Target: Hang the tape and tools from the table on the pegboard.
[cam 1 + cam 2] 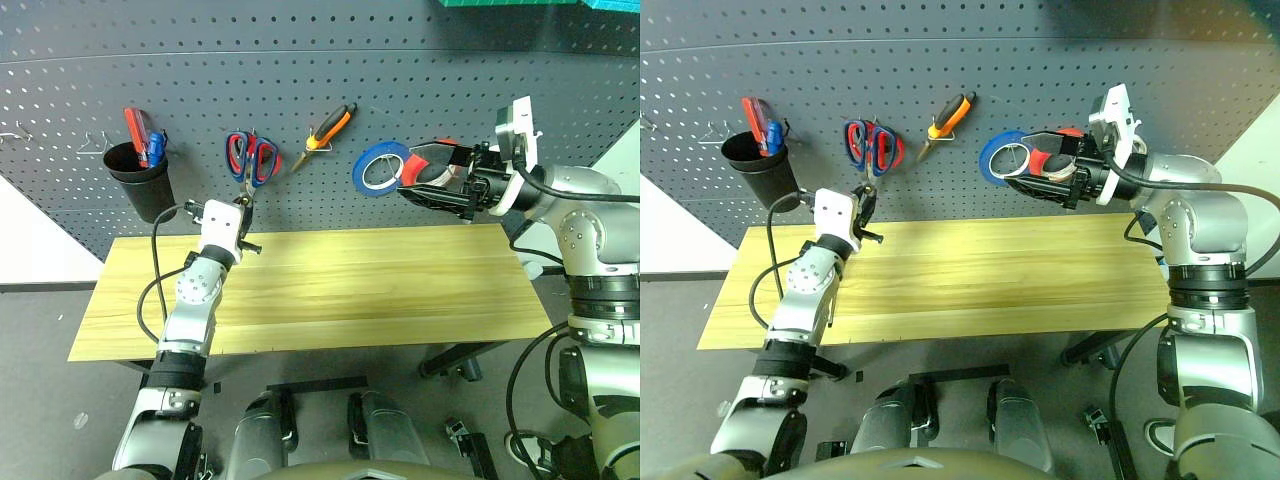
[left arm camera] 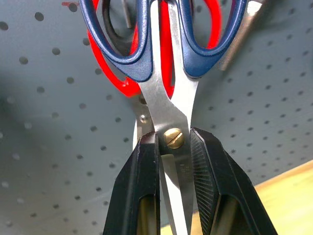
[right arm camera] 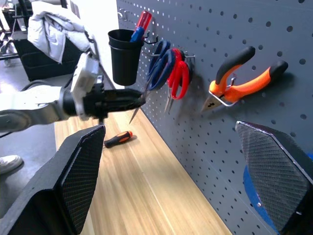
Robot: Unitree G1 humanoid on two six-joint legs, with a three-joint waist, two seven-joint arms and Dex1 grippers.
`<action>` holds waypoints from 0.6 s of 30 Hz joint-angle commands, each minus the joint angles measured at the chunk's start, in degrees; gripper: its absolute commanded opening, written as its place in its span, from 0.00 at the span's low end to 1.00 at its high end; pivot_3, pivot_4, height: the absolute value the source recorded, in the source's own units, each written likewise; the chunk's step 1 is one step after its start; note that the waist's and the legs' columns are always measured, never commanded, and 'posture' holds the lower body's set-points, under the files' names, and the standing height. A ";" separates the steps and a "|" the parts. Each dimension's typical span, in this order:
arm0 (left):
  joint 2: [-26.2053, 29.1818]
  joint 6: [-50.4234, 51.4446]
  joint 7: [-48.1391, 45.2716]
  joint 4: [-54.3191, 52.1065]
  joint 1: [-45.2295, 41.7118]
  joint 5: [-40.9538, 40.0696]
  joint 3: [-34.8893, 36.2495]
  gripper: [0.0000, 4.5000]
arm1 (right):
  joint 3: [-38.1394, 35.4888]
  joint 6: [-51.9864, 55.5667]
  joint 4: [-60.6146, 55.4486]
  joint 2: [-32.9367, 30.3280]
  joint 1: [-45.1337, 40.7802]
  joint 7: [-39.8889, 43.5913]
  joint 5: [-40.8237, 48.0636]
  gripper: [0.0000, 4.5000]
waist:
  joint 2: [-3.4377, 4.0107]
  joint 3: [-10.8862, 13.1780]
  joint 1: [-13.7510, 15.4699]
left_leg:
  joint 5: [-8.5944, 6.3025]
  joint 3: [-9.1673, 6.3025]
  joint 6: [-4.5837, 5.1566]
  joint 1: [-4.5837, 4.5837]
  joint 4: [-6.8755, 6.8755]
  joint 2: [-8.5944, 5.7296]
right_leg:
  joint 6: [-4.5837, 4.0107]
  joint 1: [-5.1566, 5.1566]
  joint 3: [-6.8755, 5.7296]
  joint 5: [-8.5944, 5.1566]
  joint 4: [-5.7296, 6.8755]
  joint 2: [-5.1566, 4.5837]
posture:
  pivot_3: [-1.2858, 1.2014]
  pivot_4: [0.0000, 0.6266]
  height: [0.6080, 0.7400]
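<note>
Head view, left arm: my left gripper point(image 1: 243, 203) is clenched on the dark-handled scissors point(image 1: 240, 160), lifting them handles-up against the pegboard point(image 1: 420, 90) so a loop can catch a hook.
Head view, board: the red-handled scissors point(image 1: 263, 160) hang just behind, overlapping; the pliers point(image 1: 330, 127) already hang to their right, then the blue roll point(image 1: 379, 168).
Head view, right arm: my right gripper point(image 1: 425, 175) is spread wide, level in front of the blue roll and the red roll point(image 1: 428, 165), gripping nothing as far as I can judge.
Left wrist view: fingers point(image 2: 139, 186) pinch the steel blades right at the brass pivot, which keeps the handles free for hooking.
Right wrist view: the screwdriver point(image 3: 118, 139) lies on the table point(image 3: 146, 196), near the board, not yet hung; a black cup point(image 3: 124, 56) hangs at the far end.
Tape: I can't spot the off-white roll.
</note>
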 commanded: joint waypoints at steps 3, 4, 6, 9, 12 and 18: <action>1.36 0.23 -0.96 4.69 -4.48 -0.63 0.84 0.20 | -0.37 -2.72 -1.67 -0.08 -1.20 -0.80 -0.76 1.00 | 0.00 0.00 0.00 | 0.00 0.02 0.01 0.00 0.01 0.00 | 0.01 0.00 0.00 0.00 0.01 0.00 | 0.47 0.12 0.92; 1.33 0.11 -1.40 5.29 -4.81 -1.07 0.95 0.28 | -0.20 -3.48 -1.70 -0.02 -1.13 -0.88 -1.14 1.00 | 0.00 0.00 -0.01 | 0.00 0.02 0.01 0.01 0.01 0.00 | 0.01 0.01 0.00 0.00 0.01 0.00 | 0.47 0.13 0.92; 1.17 -0.06 -1.43 5.89 -5.29 -1.81 1.42 0.41 | -0.09 -4.40 -1.70 0.06 -1.02 -1.07 -1.43 1.00 | 0.00 0.00 -0.03 | 0.00 0.02 0.01 0.00 0.01 0.00 | 0.01 0.00 0.00 -0.01 0.01 0.00 | 0.47 0.13 0.92; 1.22 -0.10 -0.48 4.70 -5.25 -2.25 2.18 0.64 | -0.23 -4.38 -1.91 -0.06 -0.76 -0.97 -1.23 1.00 | 0.00 0.00 0.01 | 0.01 0.02 0.02 0.00 0.02 0.00 | 0.02 0.00 0.00 -0.01 0.04 0.00 | 0.47 0.13 0.92; 1.36 1.45 -1.57 -1.92 -2.20 -3.54 2.23 0.87 | -0.11 -3.86 -2.41 -0.11 -0.61 -0.66 -0.84 1.00 | 0.00 0.00 0.03 | 0.01 0.02 0.02 0.00 0.03 0.00 | 0.02 0.01 0.00 -0.01 0.04 0.00 | 0.48 0.13 0.92; 1.92 8.22 -2.36 -20.81 9.09 -6.35 3.44 0.99 | 1.72 -0.55 -3.98 0.82 -1.54 0.97 0.68 1.00 | 0.02 -0.02 0.01 | 0.01 0.00 0.02 0.06 0.01 0.01 | 0.03 0.01 0.06 -0.02 0.10 -0.01 | 0.50 0.14 0.92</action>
